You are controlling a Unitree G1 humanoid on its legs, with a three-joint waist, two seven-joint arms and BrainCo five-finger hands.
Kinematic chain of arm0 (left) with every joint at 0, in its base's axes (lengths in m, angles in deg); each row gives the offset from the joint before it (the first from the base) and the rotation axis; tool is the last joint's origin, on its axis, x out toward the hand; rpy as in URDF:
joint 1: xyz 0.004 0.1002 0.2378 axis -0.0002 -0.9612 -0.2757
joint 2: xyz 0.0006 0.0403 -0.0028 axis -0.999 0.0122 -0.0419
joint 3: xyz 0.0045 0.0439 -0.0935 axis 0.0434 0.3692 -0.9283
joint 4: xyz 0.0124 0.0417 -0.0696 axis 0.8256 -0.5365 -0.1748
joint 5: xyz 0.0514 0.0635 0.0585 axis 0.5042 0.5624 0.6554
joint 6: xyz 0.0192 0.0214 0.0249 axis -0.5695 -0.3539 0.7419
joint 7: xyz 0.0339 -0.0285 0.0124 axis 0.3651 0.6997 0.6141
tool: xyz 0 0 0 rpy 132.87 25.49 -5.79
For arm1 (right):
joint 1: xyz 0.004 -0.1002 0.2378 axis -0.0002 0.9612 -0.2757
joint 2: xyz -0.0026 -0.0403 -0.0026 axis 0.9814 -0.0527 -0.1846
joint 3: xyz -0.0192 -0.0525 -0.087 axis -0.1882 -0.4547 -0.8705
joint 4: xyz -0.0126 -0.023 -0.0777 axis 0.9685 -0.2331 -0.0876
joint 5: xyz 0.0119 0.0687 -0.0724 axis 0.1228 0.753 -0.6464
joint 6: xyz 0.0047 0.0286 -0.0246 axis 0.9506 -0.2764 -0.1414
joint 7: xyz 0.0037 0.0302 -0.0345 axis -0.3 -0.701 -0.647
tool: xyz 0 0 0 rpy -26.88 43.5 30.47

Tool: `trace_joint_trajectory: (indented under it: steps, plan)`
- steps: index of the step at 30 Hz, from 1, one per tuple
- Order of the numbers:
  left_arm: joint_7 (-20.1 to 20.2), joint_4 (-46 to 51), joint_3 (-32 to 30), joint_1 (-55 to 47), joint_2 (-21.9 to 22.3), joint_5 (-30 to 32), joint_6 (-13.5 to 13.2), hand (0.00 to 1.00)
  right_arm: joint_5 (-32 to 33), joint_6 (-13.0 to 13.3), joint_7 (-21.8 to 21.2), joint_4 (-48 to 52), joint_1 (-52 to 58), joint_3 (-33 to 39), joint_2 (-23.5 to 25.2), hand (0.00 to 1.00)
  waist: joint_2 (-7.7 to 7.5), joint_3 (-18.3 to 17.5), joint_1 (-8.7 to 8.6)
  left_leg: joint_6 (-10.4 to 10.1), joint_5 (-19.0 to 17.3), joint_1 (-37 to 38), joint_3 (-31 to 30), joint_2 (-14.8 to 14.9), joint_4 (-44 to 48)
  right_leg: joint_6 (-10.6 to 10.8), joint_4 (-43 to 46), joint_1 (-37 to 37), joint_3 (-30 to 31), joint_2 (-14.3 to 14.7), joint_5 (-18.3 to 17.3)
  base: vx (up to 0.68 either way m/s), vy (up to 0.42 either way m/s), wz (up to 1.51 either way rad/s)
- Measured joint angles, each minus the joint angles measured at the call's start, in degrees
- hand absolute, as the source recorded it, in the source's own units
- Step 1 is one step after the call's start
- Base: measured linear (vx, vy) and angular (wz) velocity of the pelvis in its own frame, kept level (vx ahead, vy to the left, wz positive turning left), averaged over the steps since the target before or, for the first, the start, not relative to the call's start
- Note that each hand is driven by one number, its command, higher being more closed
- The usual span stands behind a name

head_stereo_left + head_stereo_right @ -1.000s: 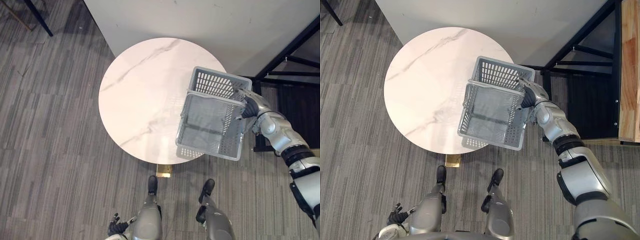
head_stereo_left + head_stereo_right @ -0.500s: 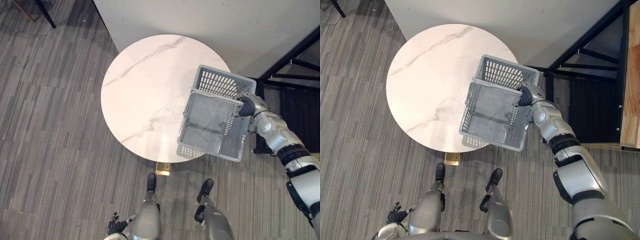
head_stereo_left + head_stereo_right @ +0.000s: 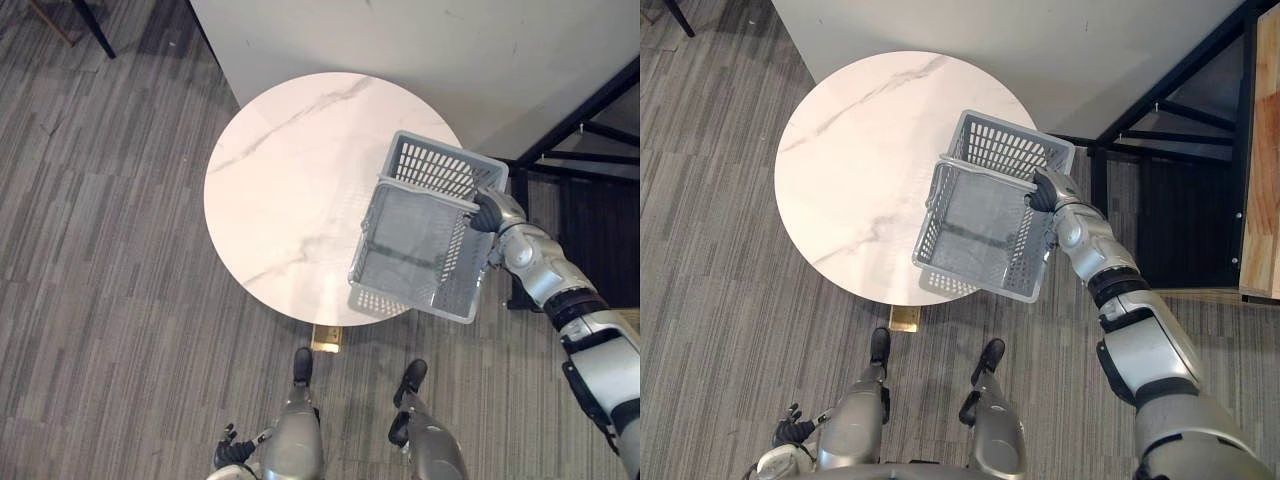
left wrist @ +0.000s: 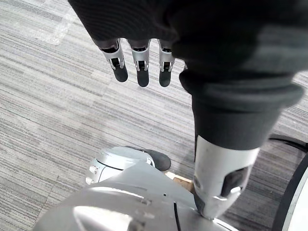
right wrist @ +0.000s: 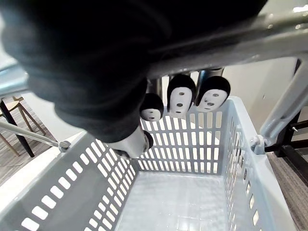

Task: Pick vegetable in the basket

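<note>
A grey plastic basket [image 3: 420, 245] with slotted walls hangs over the right edge of the round white marble table [image 3: 290, 170]. Its inside [image 5: 192, 144] holds nothing. My right hand [image 3: 487, 212] is at the basket's right rim. In the right wrist view its fingers [image 5: 180, 94] are curled round the metal handle [image 5: 269, 26]. My left hand [image 3: 235, 452] hangs low at my side over the carpet, its fingers [image 4: 139, 60] straight and holding nothing.
A white wall [image 3: 400, 40] stands behind the table. A black metal frame [image 3: 590, 110] rises close to the right of the basket, with a wooden board [image 3: 1262, 150] beyond it. A dark table leg [image 3: 95, 25] stands at the far left. Grey striped carpet surrounds the table.
My right hand's fingers have curled shut round the basket's handle. The basket has shifted slightly left over the table edge. The left hand has not moved.
</note>
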Motion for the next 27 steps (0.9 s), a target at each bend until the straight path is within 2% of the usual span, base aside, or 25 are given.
trace_joint_trajectory:
  steps: [7, 12, 15, 17, 20, 27]
  plan:
    - [0.0, 0.0, 0.4, 0.2, -0.3, 0.5, 0.8, 0.00, 0.0, 0.1, -2.0, 1.0, 2.4, -1.3, -0.1, 1.00, -0.20, -0.1, 0.58, -0.1, 0.3, 2.6, 0.0, 0.0, -0.9, 0.0, -0.1, 2.2, 0.0, 0.1, 0.0, 0.00, 0.000, 0.00]
    - [0.6, 0.0, -0.2, -0.3, -1.3, 0.7, 1.7, 0.00, 0.2, 0.3, -4.7, 10.8, 8.1, -3.7, -0.8, 1.00, -1.51, -1.0, -0.36, -0.1, 0.3, 3.8, 0.2, 0.1, -0.9, 0.0, -0.1, 3.3, 0.2, 0.1, 0.0, 0.00, 0.000, 0.00]
    - [1.3, -0.1, -0.6, -1.8, -1.8, 1.5, 1.9, 0.00, 1.4, 2.0, -7.1, 19.4, 12.4, -6.2, -3.2, 1.00, -2.34, -2.9, -0.95, -0.1, 0.3, 4.6, 0.7, 0.1, -1.1, 0.0, -0.1, 3.7, 0.8, 0.1, 0.0, 0.00, 0.008, -0.09]
    - [2.1, -0.9, -2.1, -3.0, -1.9, 2.7, 2.0, 0.00, 2.7, 2.5, -8.7, 25.1, 15.6, -7.5, -5.5, 1.00, -3.30, -5.7, -1.36, -0.1, 0.2, 4.9, 1.5, 0.2, -1.2, 0.2, -0.5, 3.6, 1.7, 0.3, 0.1, 0.00, 0.004, -0.16]
    - [2.5, -1.3, -2.5, -4.8, -2.3, 2.7, 2.1, 0.00, 5.8, 4.0, -10.6, 29.3, 17.9, -9.0, -8.7, 1.00, -3.93, -8.6, -2.27, -0.2, 0.2, 5.2, 2.0, 0.3, -1.2, 0.2, -0.6, 3.7, 2.2, 0.4, 0.1, -0.01, 0.002, -0.11]
    - [4.8, -3.5, -4.4, -5.8, -2.2, 3.1, 3.3, 0.00, 9.3, 6.7, -13.4, 34.7, 19.8, -9.6, -11.6, 1.00, -3.64, -13.1, -2.39, -0.9, -0.3, 6.8, 3.9, 0.7, -1.6, 0.6, -0.8, 3.8, 4.3, 0.9, -0.1, -0.03, 0.003, -0.13]
